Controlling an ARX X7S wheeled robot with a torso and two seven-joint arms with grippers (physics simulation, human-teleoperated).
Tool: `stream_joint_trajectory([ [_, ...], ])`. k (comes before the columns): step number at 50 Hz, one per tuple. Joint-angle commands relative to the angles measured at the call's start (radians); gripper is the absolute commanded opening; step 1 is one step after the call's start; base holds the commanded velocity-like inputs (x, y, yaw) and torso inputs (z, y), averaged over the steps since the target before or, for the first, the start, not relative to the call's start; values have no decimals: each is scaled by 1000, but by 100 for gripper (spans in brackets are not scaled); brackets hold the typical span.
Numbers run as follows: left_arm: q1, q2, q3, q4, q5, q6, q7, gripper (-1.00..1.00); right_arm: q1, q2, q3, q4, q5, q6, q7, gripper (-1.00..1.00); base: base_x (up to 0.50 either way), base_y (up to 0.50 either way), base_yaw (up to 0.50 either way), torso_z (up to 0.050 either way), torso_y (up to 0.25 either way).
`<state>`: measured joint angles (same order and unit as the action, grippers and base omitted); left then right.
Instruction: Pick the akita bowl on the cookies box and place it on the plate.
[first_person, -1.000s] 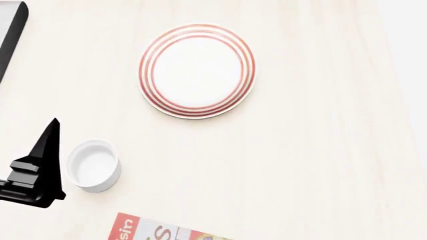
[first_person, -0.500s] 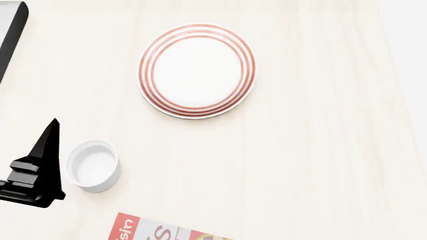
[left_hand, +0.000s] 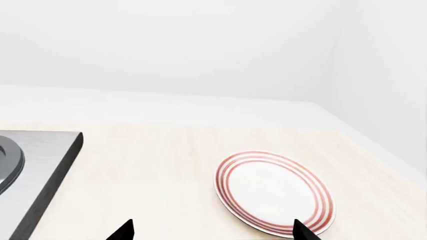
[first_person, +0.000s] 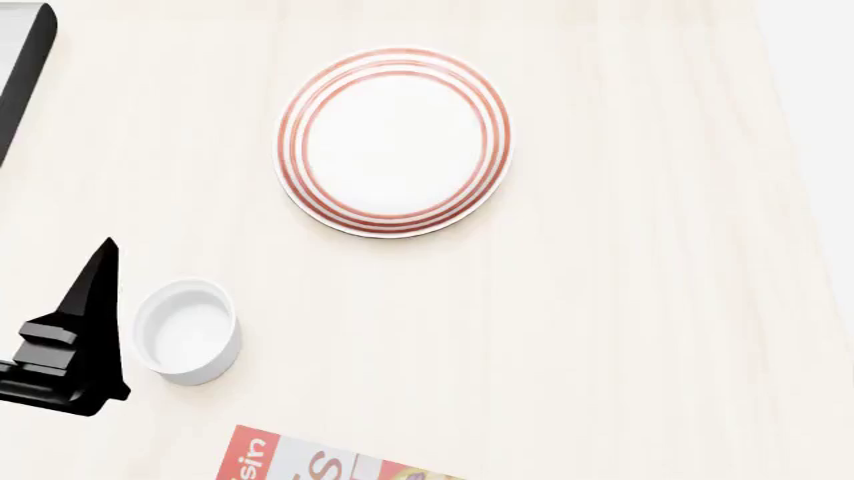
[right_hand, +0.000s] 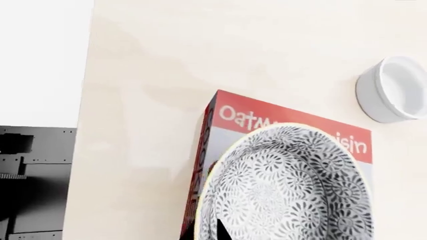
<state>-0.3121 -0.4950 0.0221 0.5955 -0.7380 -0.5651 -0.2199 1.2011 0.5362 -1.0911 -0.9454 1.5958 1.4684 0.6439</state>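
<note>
The akita bowl (right_hand: 290, 185), speckled grey-black on white, sits on the red-and-white cookies box (right_hand: 230, 116) in the right wrist view. Of my right gripper both dark fingertips show, one on each side of the bowl's rim. The head view catches only a corner of the cookies box (first_person: 287, 462) at the bottom edge, and the bowl is out of that view. The red-ringed plate (first_person: 394, 140) lies bare further back. My left gripper (left_hand: 213, 232) hangs open over the table near the plate (left_hand: 273, 192), holding nothing.
A small plain white cup (first_person: 190, 330) stands beside the left gripper (first_person: 74, 340), and the same cup (right_hand: 393, 90) lies just beyond the cookies box. A dark cooktop (left_hand: 33, 170) fills the table's far left. The counter's edge (right_hand: 87, 100) runs close to the box.
</note>
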Motion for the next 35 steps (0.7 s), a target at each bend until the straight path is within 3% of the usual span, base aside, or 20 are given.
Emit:
stream_joint_trajectory([
  [1, 1, -2, 0, 1, -6, 0, -2, 100, 87, 26, -15, 18, 28, 14, 75, -100, 0, 0, 0, 0, 0],
  [14, 6, -3, 7, 6, -8, 2, -3, 100, 295, 64, -69, 41, 208, 21, 231, -100, 0, 0, 0, 0, 0],
  [22, 7, -4, 11, 9, -10, 1, -5, 100, 374, 93, -75, 45, 218, 38, 235, -100, 0, 0, 0, 0, 0],
  [28, 9, -6, 12, 14, -12, 0, -7, 100, 397, 125, -46, 59, 123, 70, 133, -100, 0, 0, 0, 0, 0],
  [35, 8, -9, 12, 14, -14, 0, -8, 100, 422, 195, -91, 73, -271, 31, -206, -100, 0, 0, 0, 0, 0],
])
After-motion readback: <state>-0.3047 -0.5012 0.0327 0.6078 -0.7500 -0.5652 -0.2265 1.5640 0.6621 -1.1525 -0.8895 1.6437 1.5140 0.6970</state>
